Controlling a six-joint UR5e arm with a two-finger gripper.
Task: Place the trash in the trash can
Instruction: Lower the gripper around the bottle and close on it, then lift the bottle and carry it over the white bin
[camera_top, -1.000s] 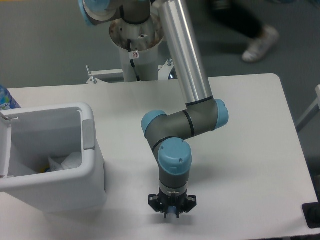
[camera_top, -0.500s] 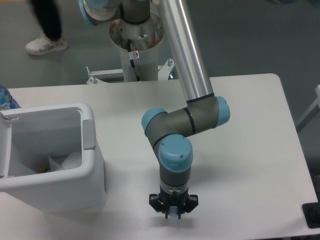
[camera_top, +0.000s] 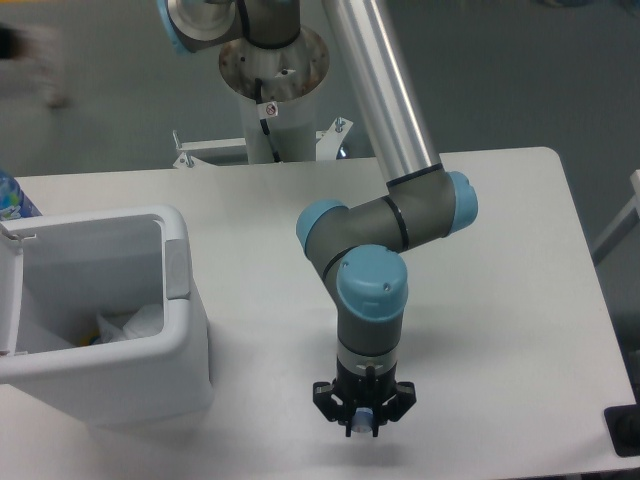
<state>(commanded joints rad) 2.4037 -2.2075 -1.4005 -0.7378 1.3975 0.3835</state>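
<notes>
Camera view: a single fixed view from above and in front of the table (camera_top: 500, 260).
Pincer (camera_top: 363, 424): pointed down at a tilt, low over the near edge of the table; something small and bluish is seen between the fingertips, but whether it is gripped cannot be told, nor how wide the jaws stand.
Can (camera_top: 185, 330): set at the left of the table, its mouth open upward, well apart from the pincer.
Wrapper (camera_top: 130, 325): seen as crumpled white inside the can, low against the right wall.
Bottle: not made out on the table; hidden or too unclear to place.
Deciding relation: the can lies to the left of the pincer and farther back, its long axis running left to right.
</notes>
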